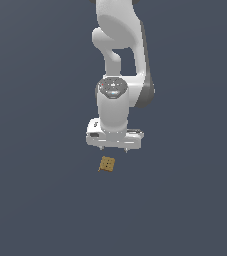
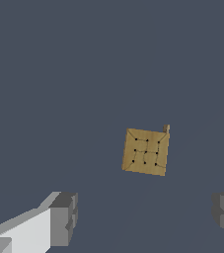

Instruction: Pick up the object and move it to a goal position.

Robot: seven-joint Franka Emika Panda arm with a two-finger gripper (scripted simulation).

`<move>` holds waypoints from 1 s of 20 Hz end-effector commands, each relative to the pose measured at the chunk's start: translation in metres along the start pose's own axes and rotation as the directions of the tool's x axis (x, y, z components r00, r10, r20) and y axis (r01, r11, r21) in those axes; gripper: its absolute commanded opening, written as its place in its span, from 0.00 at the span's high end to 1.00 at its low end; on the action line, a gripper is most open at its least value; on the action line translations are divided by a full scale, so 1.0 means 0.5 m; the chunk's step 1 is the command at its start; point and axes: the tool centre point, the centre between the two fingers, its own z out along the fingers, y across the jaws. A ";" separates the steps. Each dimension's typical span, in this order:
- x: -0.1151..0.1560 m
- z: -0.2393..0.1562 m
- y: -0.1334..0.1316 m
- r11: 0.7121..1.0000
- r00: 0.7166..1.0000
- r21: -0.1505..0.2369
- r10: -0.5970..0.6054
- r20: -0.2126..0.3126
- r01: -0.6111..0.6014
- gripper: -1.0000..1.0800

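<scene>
The object (image 1: 107, 164) is a tiny tan-brown squarish block with small dark dots on its face, lying on the dark grey floor. In the exterior view my white gripper (image 1: 114, 149) hangs just above it and slightly toward that view's right, with only short finger stubs showing. In the wrist view the block (image 2: 145, 151) lies ahead of the gap between my two grey fingertips (image 2: 64, 219), which stand wide apart. The gripper (image 2: 144, 217) is open and empty and does not touch the block.
The floor (image 1: 35, 200) is a plain dark grey surface with no other objects in view. The white arm (image 1: 117, 60) rises above the gripper toward the top of the exterior view.
</scene>
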 end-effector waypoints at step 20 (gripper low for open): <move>0.032 0.161 0.065 0.992 0.991 -0.019 0.126 0.036 -0.125 0.04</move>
